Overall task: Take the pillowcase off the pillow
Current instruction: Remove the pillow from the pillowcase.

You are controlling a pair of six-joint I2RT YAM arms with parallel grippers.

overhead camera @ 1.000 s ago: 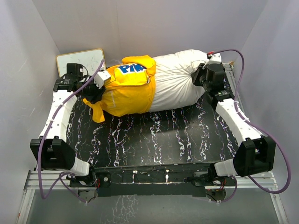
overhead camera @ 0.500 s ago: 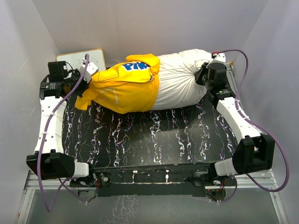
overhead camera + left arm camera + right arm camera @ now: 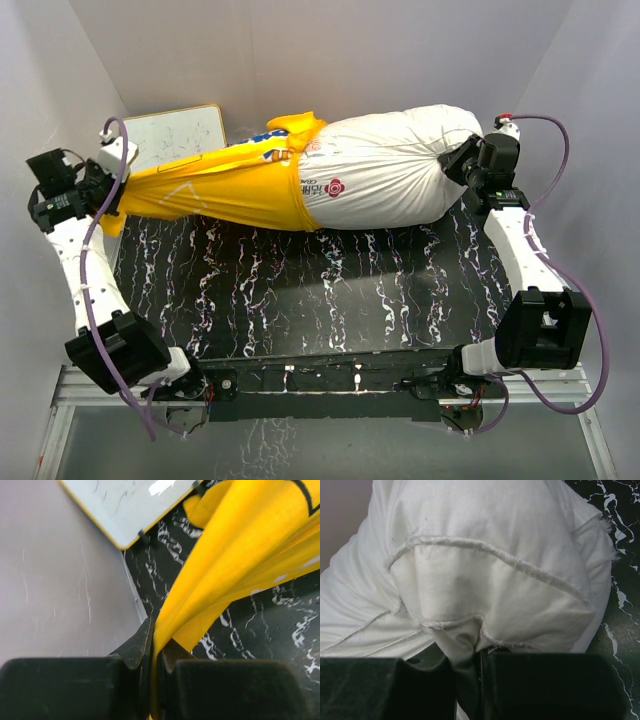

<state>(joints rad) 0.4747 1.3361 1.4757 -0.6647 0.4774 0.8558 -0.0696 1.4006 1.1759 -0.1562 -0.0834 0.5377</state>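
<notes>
1. Left gripper (image 3: pixel 108 195): I see it at the far left edge of the table (image 3: pixel 330 290), close to the side wall. In the left wrist view its jaws are pressed together on a thin fold of yellow cloth, which runs straight out from between the fingertips (image 3: pixel 142 642).

2. Board (image 3: pixel 175 135): I note a white face with a yellow rim, lying at the back left corner. It sits just behind the yellow cloth.

3. Pillowcase (image 3: pixel 220 190): bright yellow, and drawn out in a long taut band from the left gripper toward the middle of the table. Its right end is bunched around the left end of the pillow. I can make out a scrap of blue-and-white lettering on the top of that bunched part.

4. Pillow (image 3: pixel 390 170): large, white and wrinkled, lying across the back of the table. Most of its length is bare, and a small red printed mark shows near the edge of the yellow cloth.

5. Right gripper (image 3: pixel 462 160): I see it at the pillow's right end. In the right wrist view the jaws are pinched on a gathered fold of the white pillow fabric at the seam.

6. Table: black top with white marbling.
</notes>
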